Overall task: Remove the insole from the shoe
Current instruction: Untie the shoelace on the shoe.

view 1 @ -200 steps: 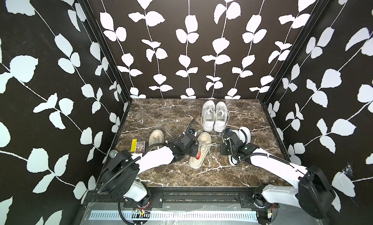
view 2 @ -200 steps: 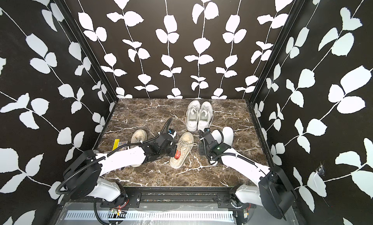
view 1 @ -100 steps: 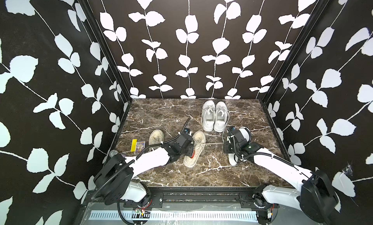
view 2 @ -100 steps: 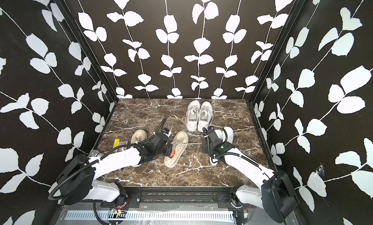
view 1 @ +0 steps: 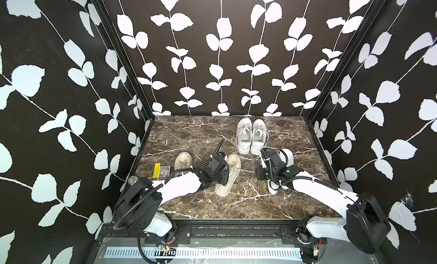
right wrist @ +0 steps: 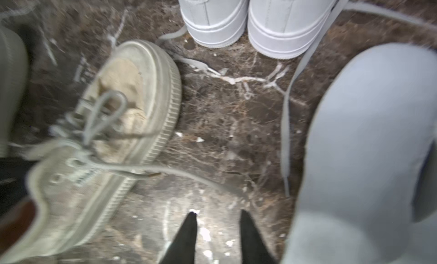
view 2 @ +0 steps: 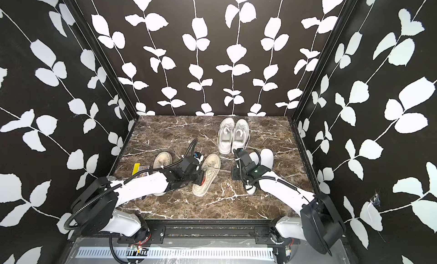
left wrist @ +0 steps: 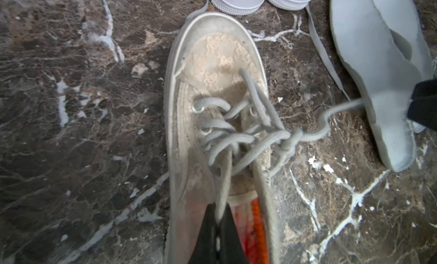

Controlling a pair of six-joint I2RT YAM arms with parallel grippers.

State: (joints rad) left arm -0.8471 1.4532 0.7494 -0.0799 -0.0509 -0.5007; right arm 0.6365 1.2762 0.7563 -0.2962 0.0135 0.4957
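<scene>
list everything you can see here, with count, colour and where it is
beige sneaker: 1, dirty beige, table middle
second beige sneaker: 1, beige, left of it
white sneakers: 2, white, side by side at the back
insoles: seemingly 2, white, overlapping, right side
box: 1, yellow, left edge
card: 1, printed, beside the box
table: 1, brown marble
walls: 3, black with white leaves
left pincer: 1, black, shut on the beige sneaker
right pincer: 1, black, open, empty

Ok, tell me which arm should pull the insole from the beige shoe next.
Probably right: the right end effector is open, empty, beside the shoe; the left end effector pinches its edge.
</scene>
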